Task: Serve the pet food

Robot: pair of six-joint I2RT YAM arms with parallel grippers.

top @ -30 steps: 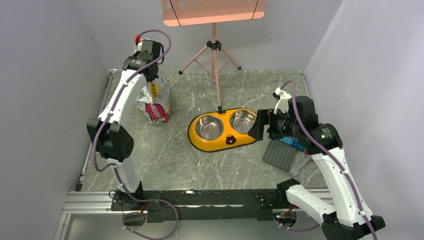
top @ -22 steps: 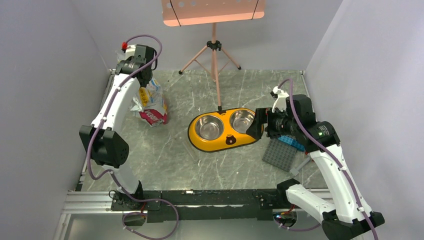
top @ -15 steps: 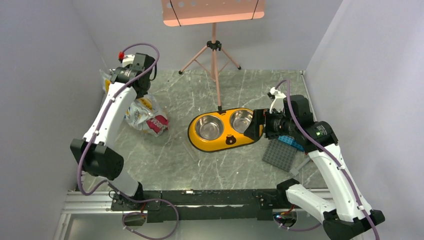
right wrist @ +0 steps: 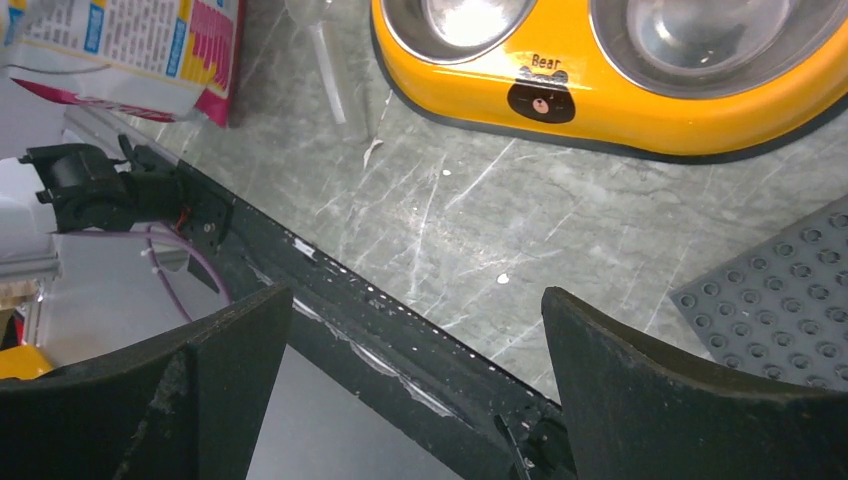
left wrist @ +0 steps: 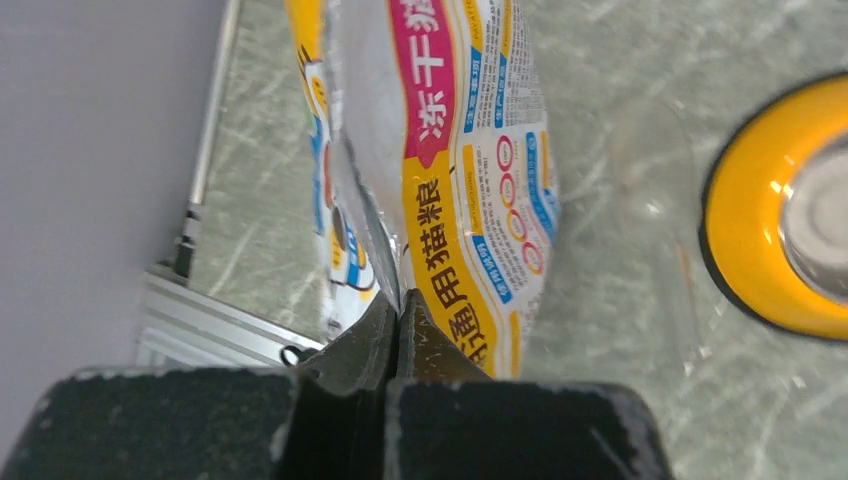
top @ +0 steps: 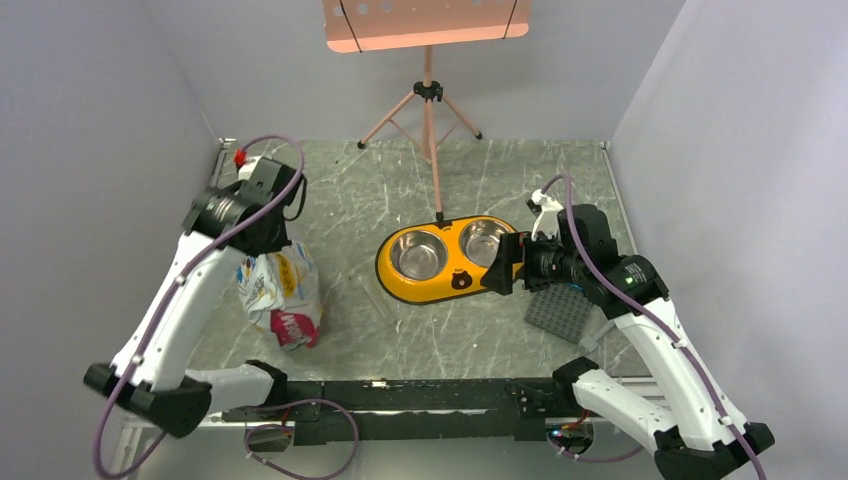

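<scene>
Item: pet food bag [top: 283,295], crinkly white-and-yellow foil, magenta band lowest. It has moved from the far left corner to near the front edge, well left of the feeder [top: 440,283]; nothing poured yet, so serving is still ahead.
Holding it: left gripper [left wrist: 398,312], pinched tight on the top seam.
Idle: right gripper [right wrist: 415,293], spread wide and empty, beside the glossy yellow feeder's round steel bowls [top: 418,253].

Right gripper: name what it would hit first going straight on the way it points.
Likely the bare table between the yellow feeder and the black front rail; the open right gripper aims past the feeder. Depth unclear.
</scene>
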